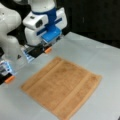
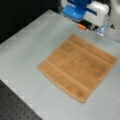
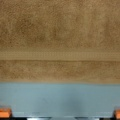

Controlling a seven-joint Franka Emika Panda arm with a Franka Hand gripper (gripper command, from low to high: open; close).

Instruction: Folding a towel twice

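So there was just one towel here, lying spread out flat on the grey table, single layer, no fold in it yet as far as I could see. In both front views it sat like a diamond, corners pointing roughly at 12, 3, 6 and 9 o'clock. Two woven bands ran across it, one near each of two opposite edges.

One gripper, hanging over bare table just off the towel's edge, between 11 and 12 o'clock from the towel's middle in a front view, and around 1 o'clock in a front view. It wasn't touching the cloth and had nothing in it. Its fingers were spread wide: two orange fingertips, both near the towel's top corner. The wrist view showed the same thing, an orange tip in each bottom corner with grey table between them and the towel's banded edge filling the upper part.
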